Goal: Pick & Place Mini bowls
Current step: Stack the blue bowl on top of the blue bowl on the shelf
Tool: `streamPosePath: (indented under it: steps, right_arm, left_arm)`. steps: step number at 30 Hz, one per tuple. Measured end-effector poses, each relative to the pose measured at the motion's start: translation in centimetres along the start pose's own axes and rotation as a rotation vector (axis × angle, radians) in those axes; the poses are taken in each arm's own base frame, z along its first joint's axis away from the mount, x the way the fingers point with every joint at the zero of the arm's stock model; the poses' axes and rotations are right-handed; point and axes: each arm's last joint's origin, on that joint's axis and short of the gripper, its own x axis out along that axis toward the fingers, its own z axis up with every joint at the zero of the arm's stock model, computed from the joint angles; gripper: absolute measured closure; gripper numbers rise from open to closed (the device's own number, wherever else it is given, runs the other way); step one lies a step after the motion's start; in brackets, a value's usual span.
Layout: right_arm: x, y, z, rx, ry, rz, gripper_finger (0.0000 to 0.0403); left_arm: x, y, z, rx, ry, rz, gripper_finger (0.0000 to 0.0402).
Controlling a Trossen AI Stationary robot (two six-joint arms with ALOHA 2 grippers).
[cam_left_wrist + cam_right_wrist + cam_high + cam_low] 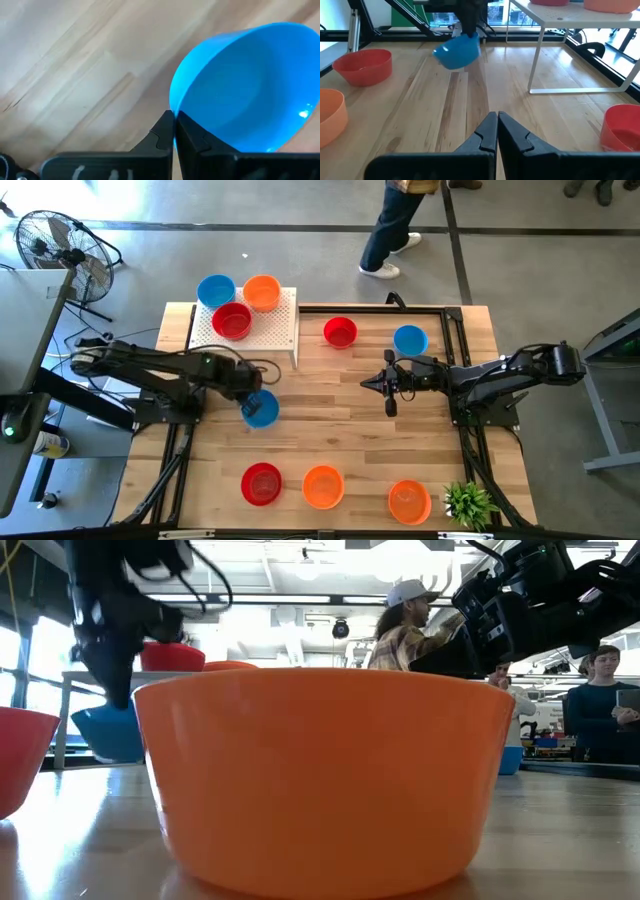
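Note:
My left gripper [252, 392] is over the table's left middle, shut on a blue mini bowl [262, 410], which also shows in the right wrist view [457, 50]. My right gripper [366, 383] hangs shut and empty above the table's middle, pointing toward the left arm. A blue [216, 290], an orange [262, 292] and a red bowl [232, 321] stand on the white perforated stand [285, 330]. A red [340, 332] and a blue bowl [410, 340] stand on the far part of the table. A red [262, 483] and two orange bowls [323, 487] [409, 500] stand along the near edge. My left gripper pinches the blue bowl's rim [176, 107], one finger inside the bowl and one outside on its wall. The fingers come from above, pointing down. The bowl hangs tilted below them, lifted clear of the table, as the right wrist view shows [457, 50].
A small green plant [468, 502] stands at the near right corner. The orange bowl [320, 770] at the near edge fills the low view. A black frame [455, 330] runs along the table's far right part. People stand beyond the table. Bare wood lies between the two grippers.

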Motion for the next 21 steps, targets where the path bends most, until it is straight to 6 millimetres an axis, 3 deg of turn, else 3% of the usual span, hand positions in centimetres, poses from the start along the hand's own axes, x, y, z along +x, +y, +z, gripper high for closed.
streamPosePath:
  steps: [10, 17, 21]
  right_arm:
    - [0.0, 0.0, -0.1, 0.001, 0.006, 0.000, 0.0402]
    - [0.0, 0.0, -0.1, 0.001, 0.006, 0.001, 0.0402]
    - [0.0, 0.0, -0.1, 0.001, 0.006, 0.000, 0.0401]
  left_arm:
    - [2.7, 2.4, -0.2, -0.052, 0.091, 0.015, 0.0397]
    - [2.1, 2.1, 0.0, -0.049, 0.094, 0.005, 0.0343]
    - [0.5, 1.9, 0.6, 0.017, 0.105, 0.015, 0.0303]
